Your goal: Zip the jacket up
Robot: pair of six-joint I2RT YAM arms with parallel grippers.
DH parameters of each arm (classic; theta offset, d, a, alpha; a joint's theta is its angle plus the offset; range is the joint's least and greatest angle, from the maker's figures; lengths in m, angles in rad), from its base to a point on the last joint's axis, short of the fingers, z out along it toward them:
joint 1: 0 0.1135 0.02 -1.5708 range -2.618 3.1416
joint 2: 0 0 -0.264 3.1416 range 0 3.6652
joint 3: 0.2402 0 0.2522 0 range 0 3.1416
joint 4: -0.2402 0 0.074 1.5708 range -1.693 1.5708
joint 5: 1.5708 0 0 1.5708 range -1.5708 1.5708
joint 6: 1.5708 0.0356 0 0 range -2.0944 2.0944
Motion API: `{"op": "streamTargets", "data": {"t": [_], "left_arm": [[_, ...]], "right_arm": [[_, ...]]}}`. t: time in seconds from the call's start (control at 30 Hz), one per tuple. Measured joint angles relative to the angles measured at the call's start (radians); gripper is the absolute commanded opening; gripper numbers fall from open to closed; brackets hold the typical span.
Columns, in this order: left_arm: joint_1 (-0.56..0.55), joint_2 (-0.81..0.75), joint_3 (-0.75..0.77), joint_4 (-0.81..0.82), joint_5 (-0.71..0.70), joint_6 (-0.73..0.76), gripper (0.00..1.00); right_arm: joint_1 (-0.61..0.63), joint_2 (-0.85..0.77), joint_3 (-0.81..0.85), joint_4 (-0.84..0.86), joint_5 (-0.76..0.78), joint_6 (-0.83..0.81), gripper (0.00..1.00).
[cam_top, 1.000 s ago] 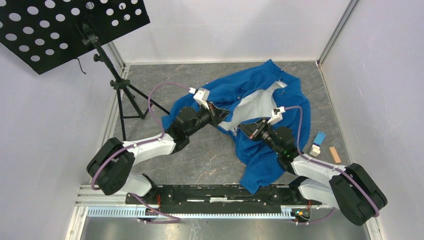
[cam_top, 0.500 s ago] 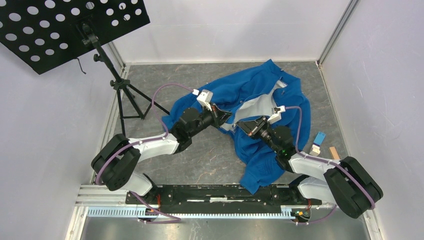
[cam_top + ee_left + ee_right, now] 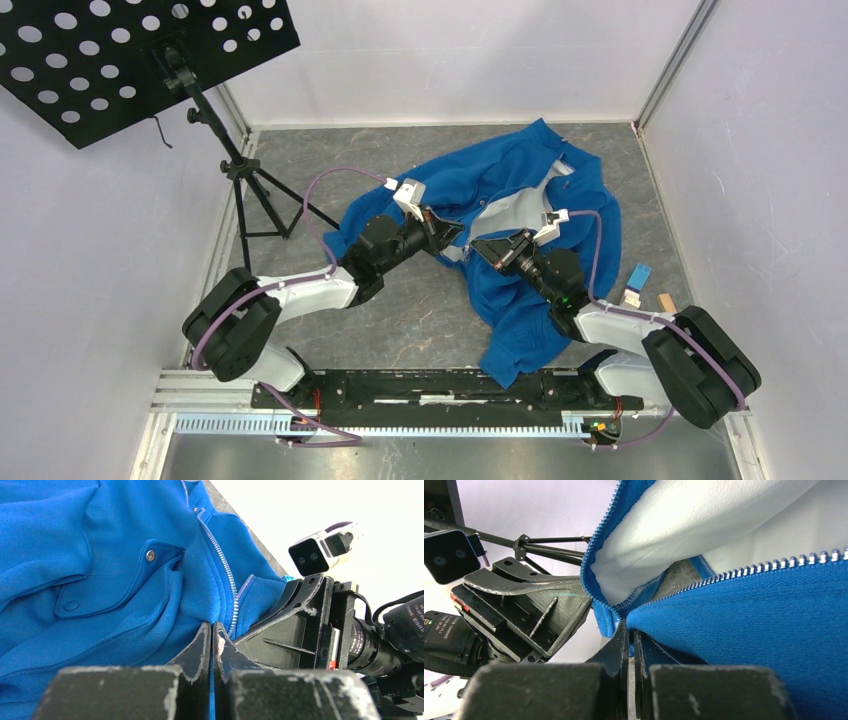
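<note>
Grey tabletop (image 3: 420,310), jacket (image 3: 470,175) front edge (unzipped) inside left tool (image 3: 455,238) and right tool (image 3: 481,250)

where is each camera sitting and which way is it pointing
Top external: above and behind the arm bases, looking down at the table, jacket and music stand; both whole arms show.
Left wrist: on the left arm, looking along the left gripper, shut on the jacket's edge, up the zipper.
Right wrist: on the right arm, looking along the right gripper, shut on the edge below the white lining.
Shared: each wrist view catches the other arm's gripper.
</note>
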Motion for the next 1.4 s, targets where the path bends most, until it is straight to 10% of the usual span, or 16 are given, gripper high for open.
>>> {"op": "streamTargets", "data": {"t": [1.4], "left_arm": [[-0.006, -0.047, 0.002, -0.046, -0.051, 0.0, 0.02]], "right_arm": [[0.0, 0.087, -0.006, 0.114, -0.027, 0.007, 0.0]]}}
